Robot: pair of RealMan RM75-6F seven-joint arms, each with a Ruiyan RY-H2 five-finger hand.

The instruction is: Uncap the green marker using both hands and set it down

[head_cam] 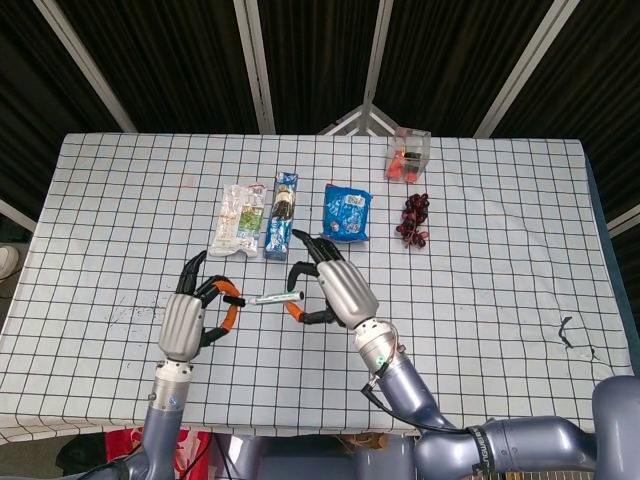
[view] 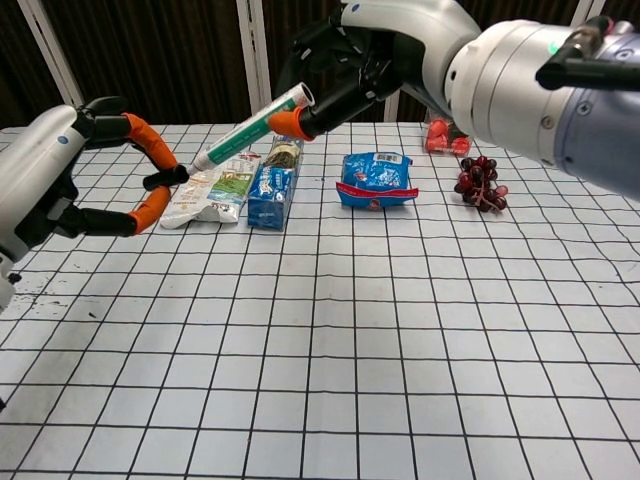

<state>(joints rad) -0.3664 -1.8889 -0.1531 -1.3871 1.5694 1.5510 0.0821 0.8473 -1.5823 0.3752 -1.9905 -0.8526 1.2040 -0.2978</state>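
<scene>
The green marker [head_cam: 277, 297] [view: 245, 128] hangs above the checked table, tilted with its tip toward the left. My right hand [head_cam: 338, 290] [view: 400, 50] grips its rear end between an orange-tipped thumb and a black finger. My left hand [head_cam: 190, 315] [view: 40, 190] pinches the small black cap [head_cam: 234, 300] [view: 165, 179] between thumb and a finger. A narrow gap shows between the cap and the marker's pale tip in the chest view.
Behind the hands lie a clear snack packet [head_cam: 238, 218], a blue box [head_cam: 281, 215] and a blue bag [head_cam: 347, 212]. Dark grapes [head_cam: 413, 222] and a clear box with red contents [head_cam: 408, 154] sit at the back right.
</scene>
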